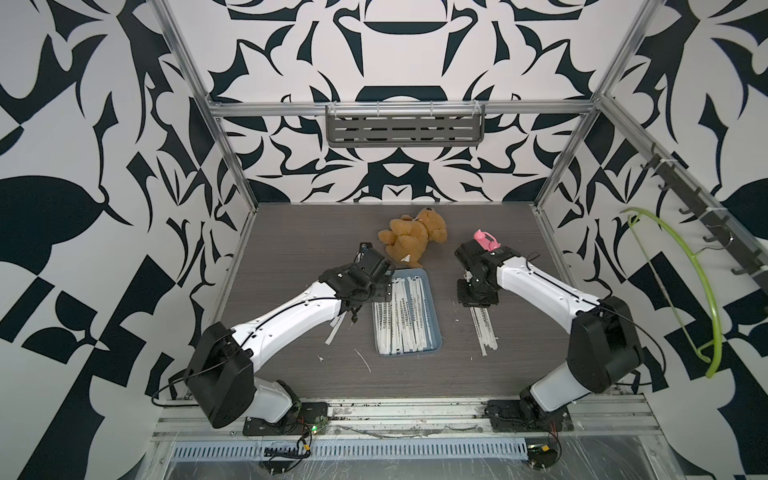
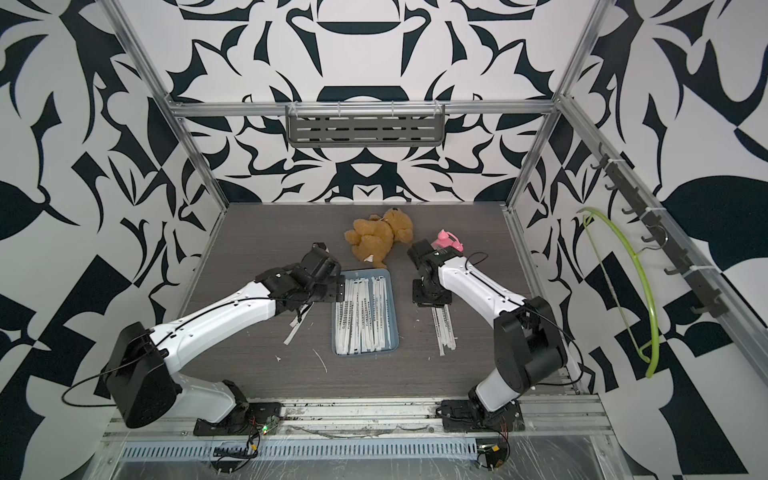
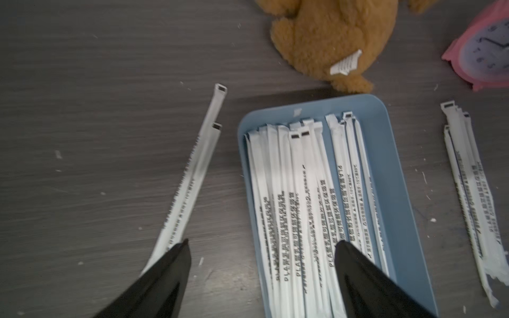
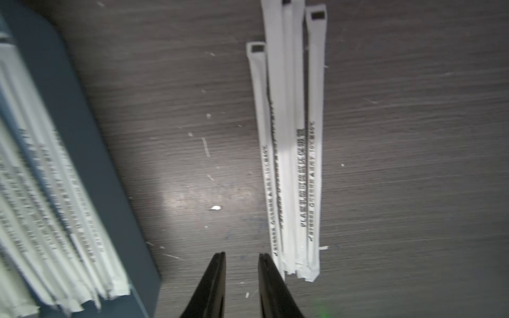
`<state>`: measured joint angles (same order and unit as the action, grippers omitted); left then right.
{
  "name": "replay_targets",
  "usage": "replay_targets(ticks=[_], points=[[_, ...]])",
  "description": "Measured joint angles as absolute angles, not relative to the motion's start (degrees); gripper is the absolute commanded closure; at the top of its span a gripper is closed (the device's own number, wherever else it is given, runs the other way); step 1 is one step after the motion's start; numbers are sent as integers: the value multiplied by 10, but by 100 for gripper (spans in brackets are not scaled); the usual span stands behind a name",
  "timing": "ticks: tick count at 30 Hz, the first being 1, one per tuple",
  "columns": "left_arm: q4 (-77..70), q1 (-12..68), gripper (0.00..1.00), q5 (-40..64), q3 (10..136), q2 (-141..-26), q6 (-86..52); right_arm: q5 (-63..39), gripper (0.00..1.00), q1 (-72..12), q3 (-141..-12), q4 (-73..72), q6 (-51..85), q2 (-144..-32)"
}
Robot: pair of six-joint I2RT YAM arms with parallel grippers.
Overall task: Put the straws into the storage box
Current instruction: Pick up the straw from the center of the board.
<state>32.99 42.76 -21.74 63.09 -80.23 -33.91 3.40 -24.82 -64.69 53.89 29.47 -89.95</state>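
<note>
Straws (image 3: 303, 206) mostly fill your tray (image 3: 396, 192); a pair (image 3: 192, 179) lies left of it, a bundle (image 4: 289, 165) right. Your left gripper (image 3: 264, 247) gapes wide, empty, over the rim; right gripper (image 4: 241, 257), fingers barely apart, sits beside the bundle.

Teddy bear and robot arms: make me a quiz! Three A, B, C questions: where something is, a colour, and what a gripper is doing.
1. Where is the teddy bear? A on the table, beside the storage box's far end; B inside the storage box; C on the floor.
2. What colour is the alarm clock? A green; B pink; C blue.
3. How is the left gripper? A shut on a straw; B shut on the bear; C open, holding nothing.
Answers: 1 A, it lies on the wood past the box's rim. 2 B, its case is pink. 3 C, its jaws stand wide apart, gripping nothing.
</note>
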Motion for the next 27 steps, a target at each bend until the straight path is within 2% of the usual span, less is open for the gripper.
replay_targets(ticks=[7,16,27], points=[[267,333,2,-193,584,-749,-324,30,72,-236,-603,550,279,-901],[218,335,6,-113,529,-756,-362,20,76,-235,-578,517,274,-940],[190,335,7,-59,527,-798,-396,29,76,-230,-568,476,265,-977]])
